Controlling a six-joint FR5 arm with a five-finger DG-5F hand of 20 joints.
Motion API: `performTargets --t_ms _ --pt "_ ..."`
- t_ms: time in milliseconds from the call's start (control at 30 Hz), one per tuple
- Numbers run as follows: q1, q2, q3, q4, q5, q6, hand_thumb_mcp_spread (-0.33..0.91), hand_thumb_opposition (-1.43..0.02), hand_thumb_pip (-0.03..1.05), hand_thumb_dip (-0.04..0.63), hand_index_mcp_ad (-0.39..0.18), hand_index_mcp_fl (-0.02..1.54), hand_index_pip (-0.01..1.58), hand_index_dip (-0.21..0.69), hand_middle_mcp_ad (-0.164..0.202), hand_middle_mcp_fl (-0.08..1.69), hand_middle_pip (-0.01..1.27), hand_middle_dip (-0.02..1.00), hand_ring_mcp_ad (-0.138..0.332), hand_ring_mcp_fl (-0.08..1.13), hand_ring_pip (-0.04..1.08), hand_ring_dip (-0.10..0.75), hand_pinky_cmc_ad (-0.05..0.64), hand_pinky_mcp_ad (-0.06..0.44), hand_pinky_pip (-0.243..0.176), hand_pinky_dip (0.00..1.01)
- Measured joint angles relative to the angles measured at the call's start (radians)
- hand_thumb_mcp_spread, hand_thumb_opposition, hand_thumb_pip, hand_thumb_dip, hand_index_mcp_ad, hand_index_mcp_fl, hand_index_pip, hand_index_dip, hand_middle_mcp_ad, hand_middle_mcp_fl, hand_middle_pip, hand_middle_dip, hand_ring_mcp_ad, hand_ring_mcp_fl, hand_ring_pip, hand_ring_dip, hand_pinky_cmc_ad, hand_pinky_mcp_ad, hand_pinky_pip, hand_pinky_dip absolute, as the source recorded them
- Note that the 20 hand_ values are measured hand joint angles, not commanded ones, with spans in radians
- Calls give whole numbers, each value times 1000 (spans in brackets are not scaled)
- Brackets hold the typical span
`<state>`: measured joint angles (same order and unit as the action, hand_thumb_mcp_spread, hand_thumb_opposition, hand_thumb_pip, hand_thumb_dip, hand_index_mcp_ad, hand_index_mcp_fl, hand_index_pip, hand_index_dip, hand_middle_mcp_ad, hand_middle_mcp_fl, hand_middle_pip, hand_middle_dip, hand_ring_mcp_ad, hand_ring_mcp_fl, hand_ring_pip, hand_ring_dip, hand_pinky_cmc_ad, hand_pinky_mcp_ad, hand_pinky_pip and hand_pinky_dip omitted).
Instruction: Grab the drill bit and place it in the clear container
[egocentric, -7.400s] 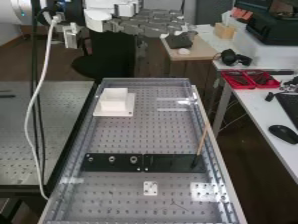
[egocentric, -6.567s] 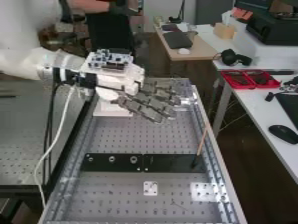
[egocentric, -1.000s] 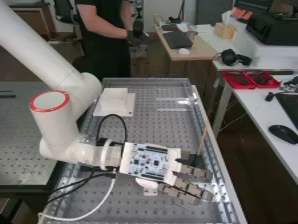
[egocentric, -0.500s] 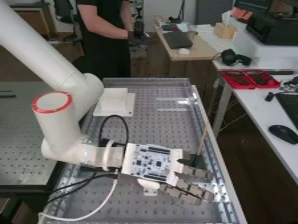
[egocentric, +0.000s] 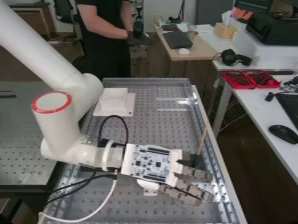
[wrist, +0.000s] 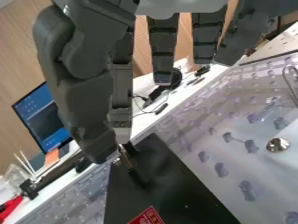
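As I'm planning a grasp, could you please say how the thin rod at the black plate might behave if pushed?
The rod looks straight and slender, so probably stiff and fairly light. Rising tall from the plate, it might tip under a sideways push.

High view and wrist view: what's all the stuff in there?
perforated plate: 1, grey, middle of high view
square box: 1, white, perforated plate's far end
thin stick: 1, tan, near the hand
smooth plate: 1, black, below the hand
trays: 2, red, right-hand table
headphones: 1, black, right-hand table
mouse: 1, black, right-hand table
monitor: 1, dark, in wrist view
arm: 1, white, from upper left
hand: 1, dark grey, over perforated plate
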<state>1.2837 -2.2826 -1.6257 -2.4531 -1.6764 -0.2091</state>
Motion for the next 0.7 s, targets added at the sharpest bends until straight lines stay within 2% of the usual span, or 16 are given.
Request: performTargets --t_ms 200,267,333,533,700 --pt "0 -1 0 1 0 0 592 -887 468 220 -171 660 911 141 94 218 140 188 230 61 84 24 291 183 -91 180" --pt "0 -2 1 2 1 0 609 -892 471 223 -171 759 1004 138 91 215 140 188 230 61 84 24 291 183 -91 180" --pt "1 -3 0 4 2 -1 609 -909 468 220 -171 785 1058 124 91 218 140 188 230 61 89 33 290 183 -91 180" --pt "3 -3 -3 22 11 1 632 -939 450 220 -171 836 1044 124 91 288 140 192 230 79 86 38 293 183 -91 180" --pt "4 -2 -5 30 14 -1 644 -941 422 218 -168 918 953 124 91 284 138 188 230 89 84 38 312 185 -91 180"
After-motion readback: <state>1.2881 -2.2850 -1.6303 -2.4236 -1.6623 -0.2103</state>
